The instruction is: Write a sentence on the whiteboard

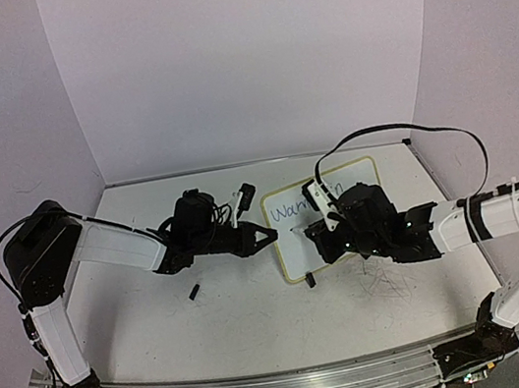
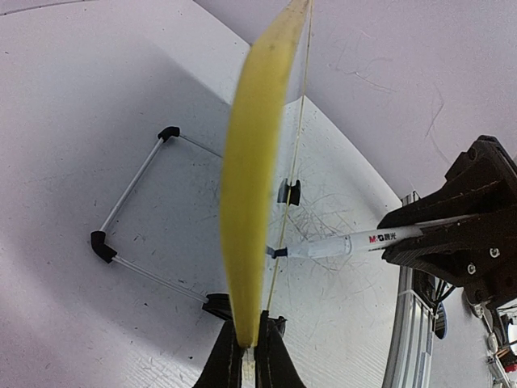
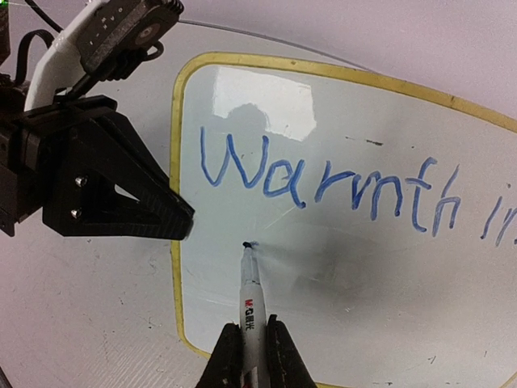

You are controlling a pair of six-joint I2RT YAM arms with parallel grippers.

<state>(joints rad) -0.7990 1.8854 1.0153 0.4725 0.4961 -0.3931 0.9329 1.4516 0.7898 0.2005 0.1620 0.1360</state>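
The whiteboard (image 3: 347,275), white with a thin yellow frame, lies right of the table's middle (image 1: 356,176). My left gripper (image 1: 269,236) is shut on its left edge; in the left wrist view the yellow frame (image 2: 252,162) runs edge-on out of the closed fingers (image 2: 252,349). My right gripper (image 3: 252,330) is shut on a white marker (image 3: 251,295). The marker's dark tip touches the board just below the "W". The sentence (image 3: 323,186) reads "Warmth in" in blue, in one line; the space under it holds only a small mark at the tip.
A small black piece (image 1: 195,291) lies on the table left of the board. One black clip (image 1: 310,280) sits at the board's near edge. A thin wire frame with black corners (image 2: 133,206) lies by the board's left side. Grey scribbles (image 1: 386,284) mark the tabletop. White walls enclose the back and sides.
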